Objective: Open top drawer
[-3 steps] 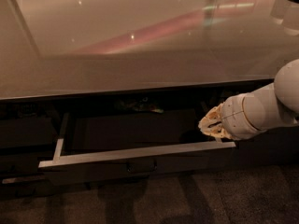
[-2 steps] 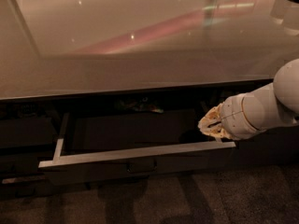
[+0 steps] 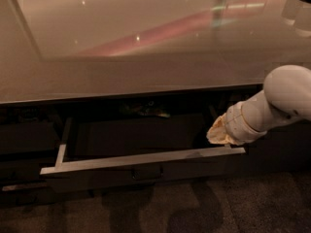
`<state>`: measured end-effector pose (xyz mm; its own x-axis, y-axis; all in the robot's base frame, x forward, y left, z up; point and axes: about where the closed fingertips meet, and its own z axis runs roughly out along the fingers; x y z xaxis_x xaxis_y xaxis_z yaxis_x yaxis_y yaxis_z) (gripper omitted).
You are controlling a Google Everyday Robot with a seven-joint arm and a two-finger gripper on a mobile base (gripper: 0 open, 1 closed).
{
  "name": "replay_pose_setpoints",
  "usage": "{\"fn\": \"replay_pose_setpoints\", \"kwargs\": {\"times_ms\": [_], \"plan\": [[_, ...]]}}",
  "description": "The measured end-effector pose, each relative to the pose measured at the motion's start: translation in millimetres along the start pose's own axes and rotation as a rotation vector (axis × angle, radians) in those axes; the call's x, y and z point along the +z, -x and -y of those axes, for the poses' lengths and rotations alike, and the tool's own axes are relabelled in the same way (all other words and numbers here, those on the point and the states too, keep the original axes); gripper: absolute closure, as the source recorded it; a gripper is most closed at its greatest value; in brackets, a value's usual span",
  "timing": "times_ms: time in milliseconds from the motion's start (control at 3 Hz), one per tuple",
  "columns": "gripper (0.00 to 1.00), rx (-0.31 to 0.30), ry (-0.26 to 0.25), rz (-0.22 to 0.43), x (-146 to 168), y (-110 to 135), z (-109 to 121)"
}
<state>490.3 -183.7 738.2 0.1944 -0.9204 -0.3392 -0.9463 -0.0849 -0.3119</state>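
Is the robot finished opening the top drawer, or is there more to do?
Mostly done. The top drawer sticks out from under the counter, its pale rim forward and its dark inside showing. In hand: the robot's hand sits at the right end of that rim. Left: maybe a little more pulling, if the drawer goes further, then moving the hand away.
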Motion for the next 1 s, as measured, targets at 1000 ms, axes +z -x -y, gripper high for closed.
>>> {"fn": "replay_pose_setpoints", "kwargs": {"times_ms": [1000], "plan": [[1.00, 0.045, 0.082, -0.007, 34, -17, 0]]}}
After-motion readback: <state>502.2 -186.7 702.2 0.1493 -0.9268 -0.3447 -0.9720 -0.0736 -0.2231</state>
